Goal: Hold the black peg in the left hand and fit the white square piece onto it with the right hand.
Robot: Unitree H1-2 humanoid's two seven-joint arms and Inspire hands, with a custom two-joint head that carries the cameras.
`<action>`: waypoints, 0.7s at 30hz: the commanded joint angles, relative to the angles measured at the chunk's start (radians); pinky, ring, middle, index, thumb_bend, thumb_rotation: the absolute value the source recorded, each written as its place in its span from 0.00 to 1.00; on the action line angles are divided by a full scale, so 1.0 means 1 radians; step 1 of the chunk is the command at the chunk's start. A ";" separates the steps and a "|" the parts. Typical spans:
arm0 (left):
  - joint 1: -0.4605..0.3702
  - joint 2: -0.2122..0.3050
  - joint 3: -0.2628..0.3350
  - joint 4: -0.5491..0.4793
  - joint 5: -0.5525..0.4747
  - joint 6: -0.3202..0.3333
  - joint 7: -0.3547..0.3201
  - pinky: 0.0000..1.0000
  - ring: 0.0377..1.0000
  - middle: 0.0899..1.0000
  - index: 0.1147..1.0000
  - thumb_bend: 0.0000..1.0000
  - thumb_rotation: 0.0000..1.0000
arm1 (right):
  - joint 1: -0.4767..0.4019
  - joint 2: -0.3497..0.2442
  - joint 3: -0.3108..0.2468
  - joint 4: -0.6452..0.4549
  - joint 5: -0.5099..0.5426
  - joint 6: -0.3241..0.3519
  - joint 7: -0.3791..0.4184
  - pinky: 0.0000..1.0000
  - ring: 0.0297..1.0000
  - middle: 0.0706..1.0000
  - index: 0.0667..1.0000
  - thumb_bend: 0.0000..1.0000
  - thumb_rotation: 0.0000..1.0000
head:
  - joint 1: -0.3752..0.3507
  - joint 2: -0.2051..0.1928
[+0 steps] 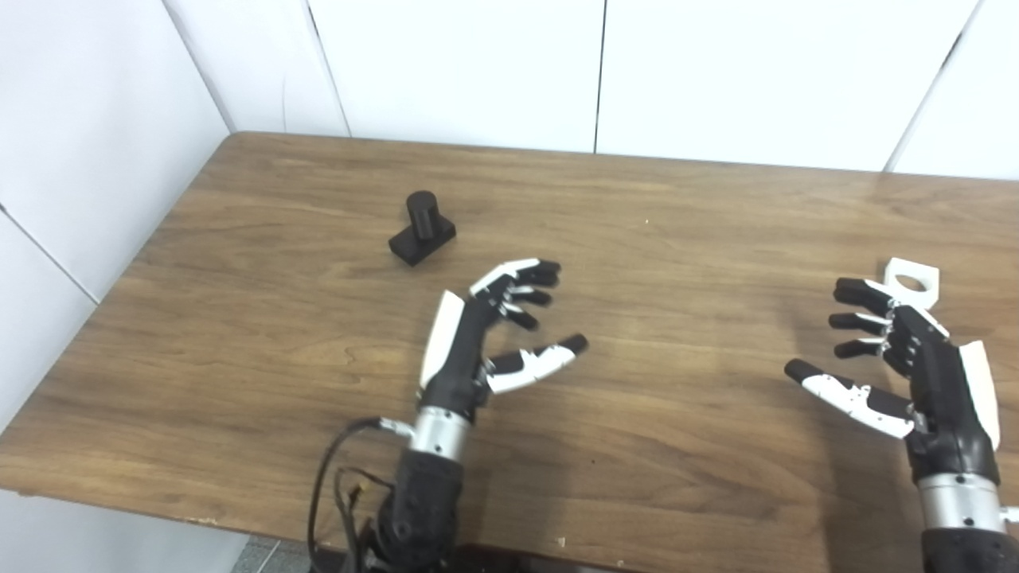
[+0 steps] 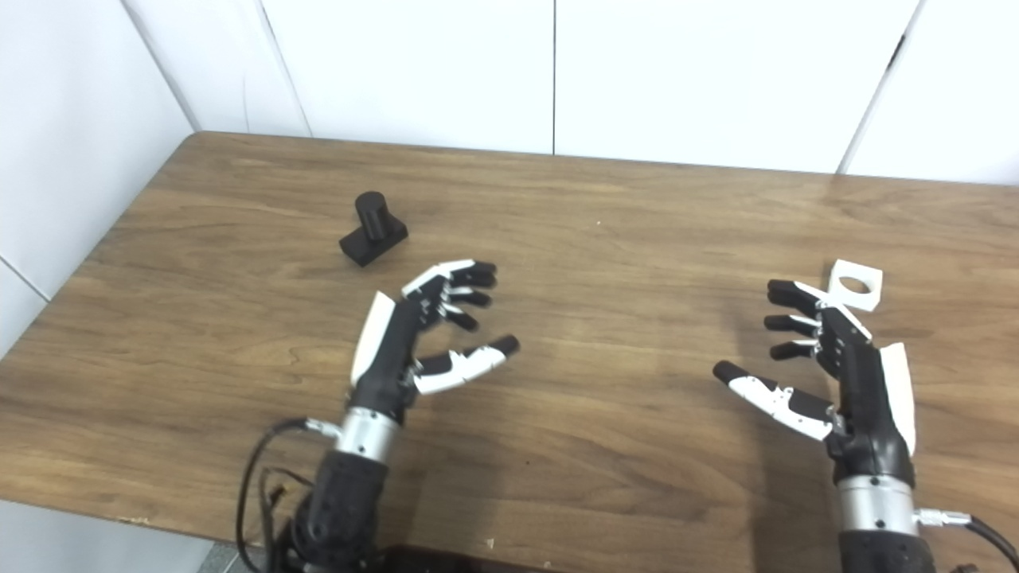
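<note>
A bare robot test bay, likely a lab

A wood-grain worktop [image 1: 677, 199] stands in a corner of plain white wall panels [image 1: 454, 72] with dark seams. Loose black cables [image 2: 255, 477] trail off its near edge beside a robot arm, and nothing domestic is in sight.

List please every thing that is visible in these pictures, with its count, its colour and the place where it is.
black peg: one, black, a round post on a block base, on the far left part of the table, beyond the left hand, untouched
white square piece: one, white with a round hole, lying on the table at the right, just beyond the right hand's fingertips
table: one, brown wood, fills most of the view
wall panels: white, behind and to the left of the table
left hand: one, black and white, open, above the table's middle
right hand: one, black and white, open, at the right
</note>
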 commanded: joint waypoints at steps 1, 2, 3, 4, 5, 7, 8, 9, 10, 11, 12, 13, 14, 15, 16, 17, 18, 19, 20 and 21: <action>-0.048 0.025 0.019 -0.057 0.032 0.018 0.002 0.52 0.62 0.66 0.63 0.65 0.10 | 0.012 -0.011 -0.003 -0.040 0.002 -0.007 -0.004 0.51 0.65 0.72 0.70 0.62 0.08 | -0.005 0.001; -0.057 0.034 0.025 -0.064 0.039 0.030 -0.002 0.52 0.62 0.66 0.63 0.65 0.11 | 0.012 -0.011 -0.005 -0.040 0.004 -0.007 -0.004 0.51 0.64 0.72 0.70 0.63 0.07 | -0.006 0.001; -0.063 0.040 0.029 -0.069 0.042 0.038 -0.004 0.52 0.62 0.66 0.63 0.65 0.11 | 0.012 -0.011 -0.006 -0.039 0.006 -0.008 -0.004 0.51 0.64 0.72 0.69 0.63 0.07 | -0.006 0.001; -0.077 0.052 0.036 -0.074 0.047 0.052 -0.009 0.53 0.62 0.66 0.63 0.65 0.11 | 0.012 -0.012 -0.008 -0.041 0.008 -0.007 -0.003 0.51 0.64 0.72 0.69 0.63 0.07 | -0.008 0.000; -0.088 0.061 0.042 -0.078 0.051 0.064 -0.014 0.53 0.63 0.67 0.63 0.65 0.11 | 0.011 -0.013 -0.010 -0.042 0.009 -0.006 -0.002 0.50 0.64 0.72 0.69 0.63 0.07 | -0.008 0.000; -0.108 0.077 0.049 -0.084 0.064 0.089 -0.021 0.55 0.64 0.67 0.63 0.66 0.12 | 0.010 -0.017 -0.012 -0.043 0.007 -0.005 0.000 0.51 0.64 0.71 0.69 0.63 0.07 | -0.008 -0.001; -0.117 0.084 0.050 -0.086 0.075 0.102 -0.025 0.55 0.64 0.67 0.63 0.66 0.12 | 0.009 -0.020 -0.013 -0.042 0.007 -0.005 0.001 0.51 0.64 0.71 0.69 0.63 0.07 | -0.008 -0.001; -0.123 0.089 0.049 -0.088 0.083 0.113 -0.026 0.56 0.65 0.67 0.64 0.67 0.13 | 0.008 -0.022 -0.015 -0.042 0.007 -0.006 0.002 0.51 0.64 0.71 0.69 0.63 0.07 | -0.009 -0.002; -0.135 0.101 0.047 -0.089 0.116 0.127 -0.027 0.57 0.65 0.67 0.64 0.67 0.14 | 0.007 -0.025 -0.015 -0.045 0.004 -0.002 0.004 0.51 0.64 0.71 0.69 0.63 0.08 | -0.011 -0.002; -0.142 0.108 0.046 -0.090 0.140 0.136 -0.027 0.57 0.65 0.66 0.64 0.67 0.15 | 0.007 -0.026 -0.015 -0.048 0.003 0.001 0.005 0.51 0.64 0.71 0.69 0.63 0.09 | -0.012 -0.002; -0.154 0.119 0.045 -0.087 0.169 0.143 -0.027 0.58 0.65 0.67 0.64 0.67 0.15 | 0.006 -0.027 -0.018 -0.052 0.007 0.004 0.007 0.51 0.64 0.71 0.69 0.63 0.08 | -0.012 -0.002; -0.165 0.127 0.043 -0.083 0.193 0.149 -0.025 0.58 0.66 0.67 0.64 0.67 0.15 | 0.005 -0.029 -0.020 -0.054 0.011 0.005 0.009 0.51 0.64 0.71 0.69 0.63 0.07 | -0.011 -0.002; -0.171 0.131 0.042 -0.081 0.206 0.153 -0.024 0.59 0.66 0.67 0.64 0.66 0.15 | 0.004 -0.030 -0.022 -0.054 0.014 0.005 0.010 0.51 0.64 0.71 0.69 0.63 0.06 | -0.011 -0.003; -0.183 0.142 0.043 -0.073 0.224 0.154 -0.021 0.58 0.66 0.68 0.64 0.66 0.15 | 0.002 -0.031 -0.024 -0.056 0.014 0.007 0.011 0.51 0.64 0.71 0.69 0.63 0.05 | -0.006 -0.003; -0.196 0.150 0.046 -0.066 0.237 0.158 -0.020 0.57 0.66 0.69 0.64 0.66 0.16 | 0.002 -0.032 -0.025 -0.059 0.011 0.012 0.013 0.51 0.64 0.71 0.69 0.64 0.04 | -0.002 -0.006; -0.204 0.156 0.048 -0.061 0.247 0.162 -0.019 0.56 0.66 0.69 0.64 0.66 0.16 | 0.001 -0.032 -0.026 -0.060 0.009 0.016 0.014 0.51 0.64 0.71 0.69 0.64 0.04 | -0.001 -0.006; -0.212 0.162 0.051 -0.056 0.253 0.168 -0.021 0.56 0.66 0.70 0.64 0.66 0.16 | 0.001 -0.032 -0.027 -0.062 0.009 0.020 0.016 0.51 0.64 0.71 0.69 0.64 0.04 | 0.003 -0.007; -0.221 0.168 0.055 -0.051 0.256 0.174 -0.024 0.55 0.67 0.70 0.65 0.66 0.16 | 0.000 -0.031 -0.029 -0.064 0.010 0.023 0.018 0.52 0.64 0.71 0.69 0.64 0.04 | 0.005 -0.008; -0.231 0.176 0.059 -0.045 0.259 0.183 -0.027 0.56 0.67 0.71 0.65 0.65 0.17 | 0.000 -0.030 -0.030 -0.063 0.011 0.023 0.019 0.51 0.64 0.71 0.69 0.64 0.03 | 0.005 -0.008; -0.241 0.184 0.063 -0.040 0.261 0.191 -0.029 0.57 0.68 0.72 0.65 0.65 0.18 | -0.001 -0.029 -0.030 -0.063 0.014 0.022 0.020 0.52 0.64 0.71 0.69 0.64 0.03 | 0.006 -0.008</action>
